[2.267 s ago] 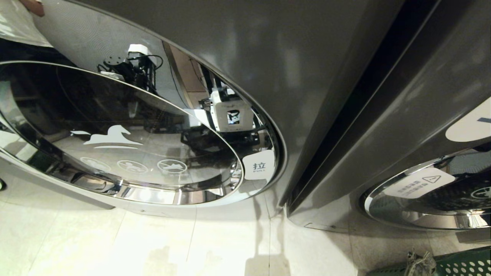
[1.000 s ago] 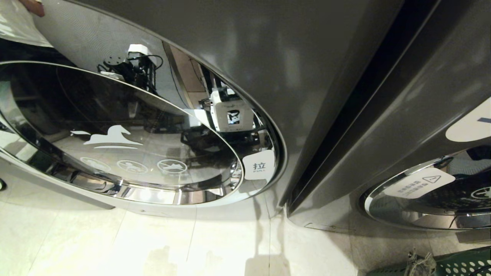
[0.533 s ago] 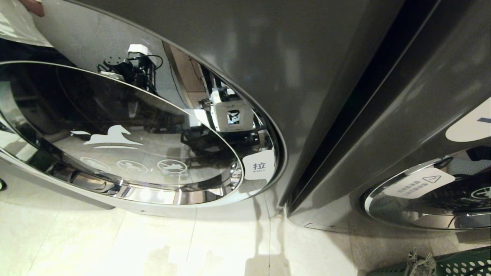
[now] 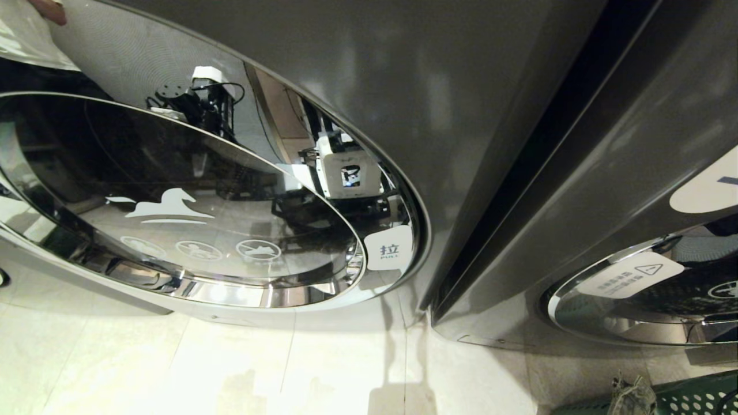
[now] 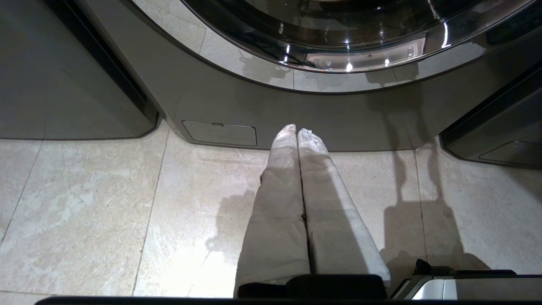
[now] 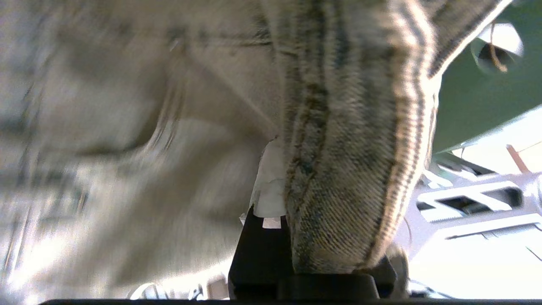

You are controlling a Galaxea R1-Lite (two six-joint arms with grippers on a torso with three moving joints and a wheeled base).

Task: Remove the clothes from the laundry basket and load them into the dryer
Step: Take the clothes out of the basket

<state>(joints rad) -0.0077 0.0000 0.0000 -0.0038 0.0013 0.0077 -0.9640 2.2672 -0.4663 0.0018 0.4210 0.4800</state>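
Note:
A beige-grey twill garment fills the right wrist view. My right gripper is shut on a thick seamed fold of it, with one white finger showing beside the cloth. The green laundry basket lies behind it. In the head view only the basket's perforated corner shows at the bottom right, with a scrap of cloth at its rim. The dryer has its round glass door closed. My left gripper is shut and empty, hanging over the floor tiles before the machine's base.
A second machine with a round door stands to the right, across a dark gap. A white pull label marks the door's right edge. A person's hand shows at the top left corner. Pale floor tiles lie in front.
The scrap of cloth at the basket's rim has shifted slightly. The dryers, the door and the floor look the same.

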